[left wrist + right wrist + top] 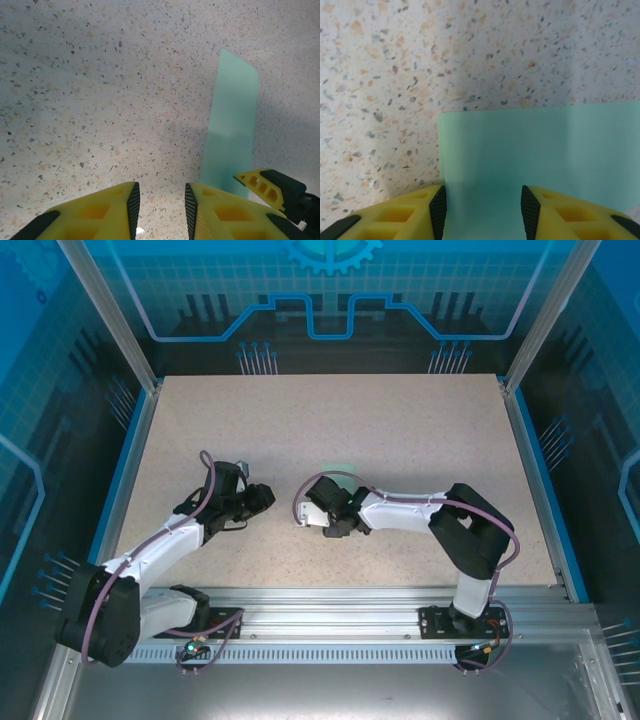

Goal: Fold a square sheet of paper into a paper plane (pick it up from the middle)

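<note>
The square sheet of paper (535, 155) is pale mint-green and lies flat on the speckled table, doubled over, with two layers showing along its left edge. My right gripper (483, 197) stands low over it, jaws apart, the paper's near part lying between the fingers and the left finger at the paper's left edge. In the top view only a sliver of the paper (343, 471) peeks out behind my right gripper (318, 502). My left gripper (161, 192) is open over bare table just left of the paper (232, 120), holding nothing. It sits close beside the right one, left gripper (262, 496).
A yellow finger of the right gripper (260, 184) shows at the paper's near end in the left wrist view. The speckled table (400, 420) stretches back to blue-lit enclosure walls and metal posts. A rail (330, 600) runs along the near edge.
</note>
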Tool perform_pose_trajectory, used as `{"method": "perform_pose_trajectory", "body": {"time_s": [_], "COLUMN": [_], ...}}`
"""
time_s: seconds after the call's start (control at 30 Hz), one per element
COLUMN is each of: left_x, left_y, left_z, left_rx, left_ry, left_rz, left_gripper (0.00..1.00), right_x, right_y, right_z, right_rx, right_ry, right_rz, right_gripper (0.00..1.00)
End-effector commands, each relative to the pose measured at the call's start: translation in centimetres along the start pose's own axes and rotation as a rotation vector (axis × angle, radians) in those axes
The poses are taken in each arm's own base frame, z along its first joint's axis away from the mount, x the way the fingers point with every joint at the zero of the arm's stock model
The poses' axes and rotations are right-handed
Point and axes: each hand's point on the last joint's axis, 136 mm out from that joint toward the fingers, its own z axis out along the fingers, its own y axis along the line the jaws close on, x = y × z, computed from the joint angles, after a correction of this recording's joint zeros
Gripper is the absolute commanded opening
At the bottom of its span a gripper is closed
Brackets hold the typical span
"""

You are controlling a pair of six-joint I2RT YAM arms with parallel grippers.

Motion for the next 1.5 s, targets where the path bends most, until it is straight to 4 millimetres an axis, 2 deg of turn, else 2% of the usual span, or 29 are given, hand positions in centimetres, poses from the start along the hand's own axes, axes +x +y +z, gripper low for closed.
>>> {"method": "perform_pose_trajectory", "body": {"time_s": [0.0, 0.3, 0.8, 1.0, 1.13, 1.37, 1.47], "left_x": [-0.3, -0.2, -0.1, -0.2, -0.2, -0.1, 0.3], "left_y": [-0.3, -0.3, -1.3, -2.2, -3.4, -6.3, -6.6], "left_z": [-0.3, -0.3, 0.2, 0.8, 1.9, 5.1, 6.7], "left_rx": [0.022, 0.029, 0.070, 0.108, 0.158, 0.212, 0.188], "left_ry": [-0.009, -0.008, 0.021, 0.049, 0.098, 0.197, 0.237], "left_rz": [0.015, 0.008, -0.004, -0.012, -0.026, -0.062, -0.108], "left_gripper": [0.34, 0.34, 0.34, 0.38, 0.43, 0.52, 0.53], "right_x": [-0.6, -0.3, -0.3, 0.0, 0.1, 0.2, 0.4], "right_y": [-0.9, -1.4, -2.3, -2.4, -2.5, -2.9, -3.1], "right_z": [-0.9, -0.9, -1.1, -1.1, -1.1, -1.4, -1.8], "right_rx": [0.056, 0.101, 0.143, 0.141, 0.142, 0.158, 0.158], "right_ry": [-0.037, -0.043, -0.097, -0.115, -0.119, -0.139, -0.154], "right_rz": [-0.003, 0.030, 0.117, 0.153, 0.164, 0.188, 0.204], "right_gripper": [0.44, 0.34, 0.03, 0.00, 0.00, 0.00, 0.00]}}
